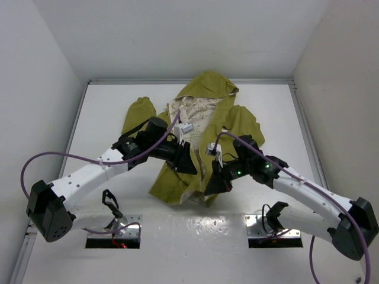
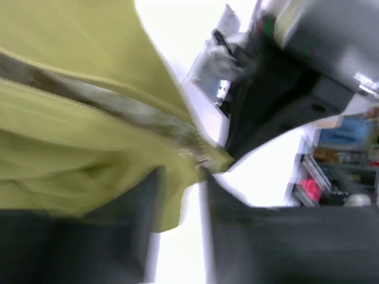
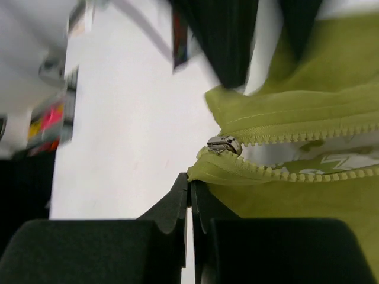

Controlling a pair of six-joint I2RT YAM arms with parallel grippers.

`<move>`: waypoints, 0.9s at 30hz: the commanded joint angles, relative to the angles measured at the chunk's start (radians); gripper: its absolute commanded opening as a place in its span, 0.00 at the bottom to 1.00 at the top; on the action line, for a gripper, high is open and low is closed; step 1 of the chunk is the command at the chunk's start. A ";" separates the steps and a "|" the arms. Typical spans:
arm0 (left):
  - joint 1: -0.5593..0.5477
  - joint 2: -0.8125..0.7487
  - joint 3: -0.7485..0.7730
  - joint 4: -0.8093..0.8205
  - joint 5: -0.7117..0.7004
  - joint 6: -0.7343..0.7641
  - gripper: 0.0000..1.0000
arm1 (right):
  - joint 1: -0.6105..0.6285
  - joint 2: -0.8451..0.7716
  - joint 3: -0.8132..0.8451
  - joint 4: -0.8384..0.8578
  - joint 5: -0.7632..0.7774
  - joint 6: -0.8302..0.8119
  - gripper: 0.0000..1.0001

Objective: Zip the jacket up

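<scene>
The olive-green jacket (image 1: pixel 243 121) lies on the white table with its near hem lifted, hood at the far end, front open with the cream lining (image 1: pixel 192 115) showing. Both grippers are at its bottom hem. My right gripper (image 3: pixel 190 180) is shut on the hem corner just below the silver zipper slider (image 3: pixel 224 144), which sits at the bottom of the zipper teeth. It also shows in the top view (image 1: pixel 214 180). My left gripper (image 2: pixel 183 177) (image 1: pixel 188 164) is blurred, its fingers apart, with jacket fabric (image 2: pixel 89 118) behind the left finger (image 2: pixel 139 231) and the hem corner at the tips. In the top view it is beside the right gripper.
The right arm's wrist (image 2: pixel 266 100) is close in front of the left gripper. White walls enclose the table on the left, right and back. Two metal mounting plates (image 1: pixel 115 229) (image 1: pixel 273 228) sit at the near edge, and purple cables (image 1: pixel 35 163) loop off both arms.
</scene>
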 commanded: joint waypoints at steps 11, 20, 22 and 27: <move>-0.001 -0.034 0.006 0.040 -0.348 0.335 0.78 | -0.154 -0.164 -0.063 -0.514 0.045 -0.115 0.73; 0.106 0.102 -0.009 0.162 -0.666 0.559 0.28 | -0.268 -0.045 -0.073 -0.273 0.570 0.271 0.17; 0.145 0.179 0.011 0.184 -0.619 0.577 0.21 | -0.254 0.057 -0.034 -0.225 0.604 0.309 0.04; 0.244 0.358 0.143 0.227 -0.479 0.612 0.04 | -0.194 0.224 0.067 -0.194 0.693 0.390 0.00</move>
